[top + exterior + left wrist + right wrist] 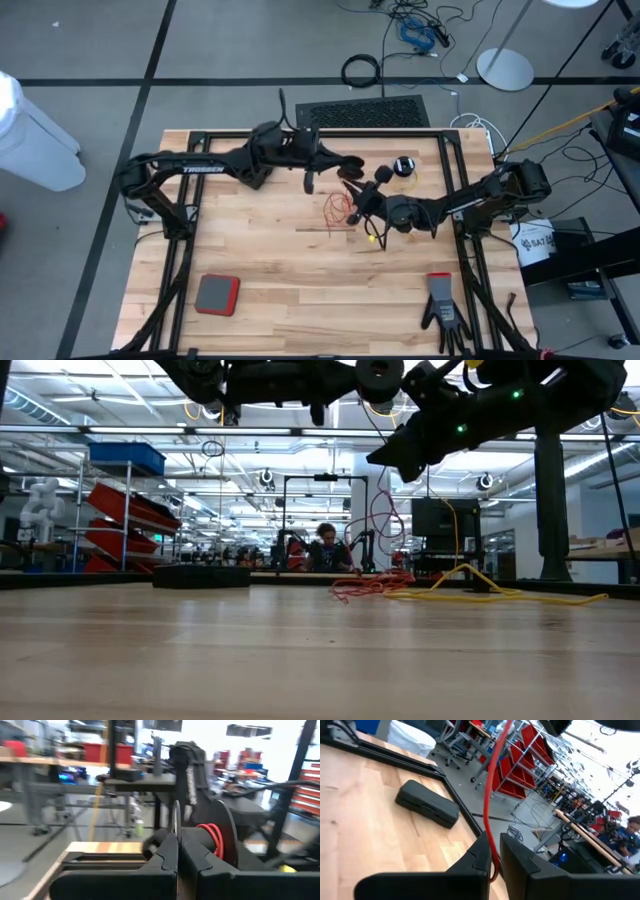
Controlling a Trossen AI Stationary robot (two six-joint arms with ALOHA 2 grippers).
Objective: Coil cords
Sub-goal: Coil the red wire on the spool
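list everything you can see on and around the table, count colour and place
thin reddish-orange wiry cord: one, loose tangle at table centre, a strand running up between the right gripper's fingers
round black reel wound with red cord: one, held up at the left gripper
thin yellow wiry cord: one, lying on the table right of the tangle
second round black reel with pale centre: one, far side of the table, right of centre
red and grey flat square pad: one, near left
black work glove: one, near right
black oblong case: one, at the table's edge
wooden table: one, pale
left gripper: fingers shut on the reel
right gripper: fingers shut on the reddish-orange cord
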